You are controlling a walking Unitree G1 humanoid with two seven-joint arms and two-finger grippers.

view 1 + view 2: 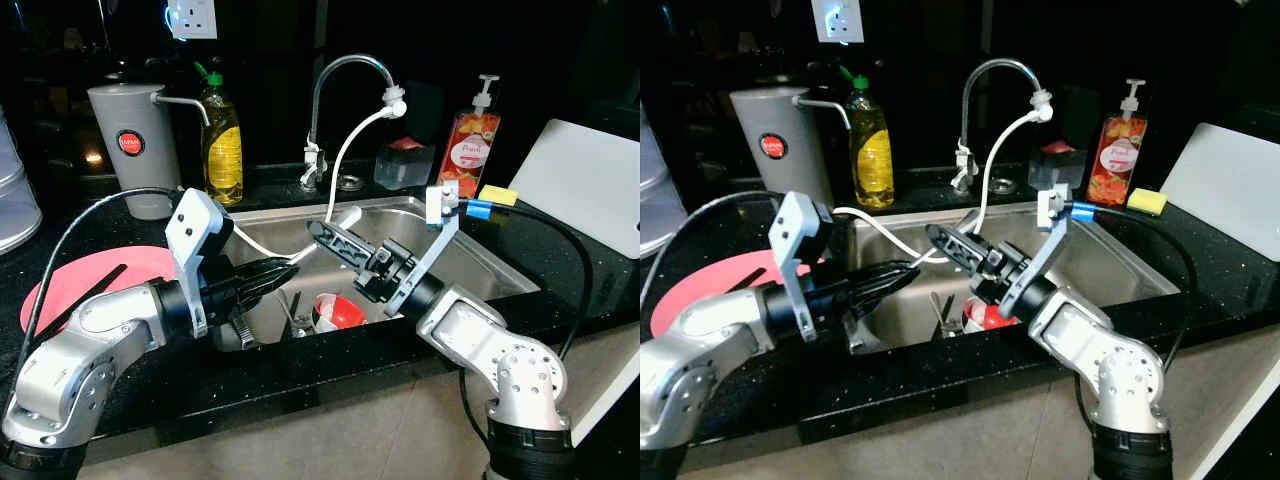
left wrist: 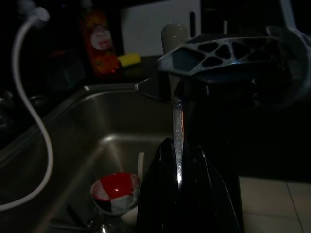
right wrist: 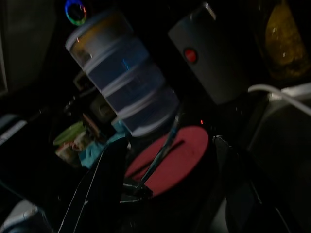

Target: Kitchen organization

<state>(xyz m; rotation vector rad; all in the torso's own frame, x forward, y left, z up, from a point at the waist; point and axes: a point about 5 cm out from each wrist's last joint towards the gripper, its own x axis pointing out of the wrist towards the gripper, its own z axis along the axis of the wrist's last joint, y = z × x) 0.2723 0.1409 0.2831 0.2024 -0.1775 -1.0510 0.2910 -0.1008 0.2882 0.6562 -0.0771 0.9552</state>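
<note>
Over the steel sink [image 1: 480, 262] both arms reach in from the front edge, with the pink plate [image 1: 85, 280] lying on the dark counter to the left. Left gripper [image 1: 283, 268] has its black fingers pinched tight on a thin metal utensil [image 2: 178, 141], while the right gripper [image 1: 322, 232] points toward it, fingers slightly parted around the same utensil. Down in the basin sits a red-and-white cup [image 1: 338, 312], beside some cutlery [image 1: 295, 315].

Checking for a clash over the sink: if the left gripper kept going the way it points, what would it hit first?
Most likely the right gripper. The left gripper, shut on a thin metal utensil, points across the sink toward it; in its wrist view the other gripper's fingers lie just ahead. Depth is uncertain.
</note>
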